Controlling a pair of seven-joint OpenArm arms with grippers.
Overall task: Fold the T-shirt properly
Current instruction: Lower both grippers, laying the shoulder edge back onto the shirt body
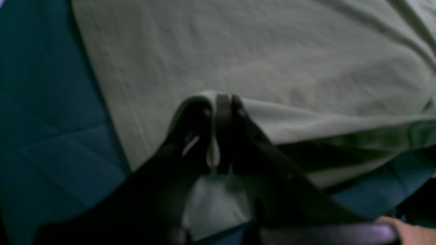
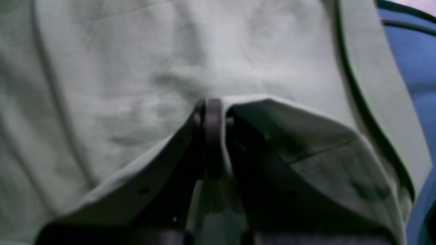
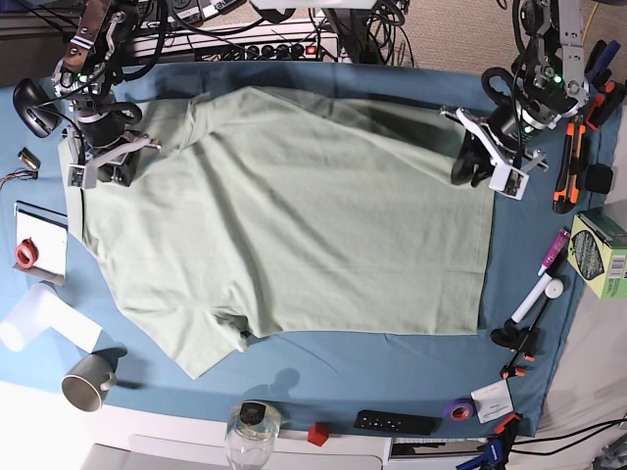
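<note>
The pale sage-green T-shirt [image 3: 284, 215] lies spread on the blue table cloth [image 3: 333, 377], back up, with one sleeve toward the front left. In the left wrist view my left gripper [image 1: 223, 100] is shut on a raised fold of the T-shirt [image 1: 259, 51] at its edge. In the base view the left gripper [image 3: 473, 168] sits at the shirt's far right corner. My right gripper [image 2: 208, 103] is shut on a lifted flap of the T-shirt [image 2: 170, 61]. In the base view the right gripper [image 3: 110, 168] is at the shirt's far left corner. Placket and logo are hidden.
A grey mug [image 3: 88, 380], a glass jar [image 3: 250, 431], a red cube [image 3: 315, 434], a black remote [image 3: 395, 422] and a purple tape roll [image 3: 456, 411] line the front edge. Markers [image 3: 544, 284], a green box [image 3: 600, 255] and orange tools [image 3: 573, 166] stand at the right. White paper [image 3: 44, 318] lies left.
</note>
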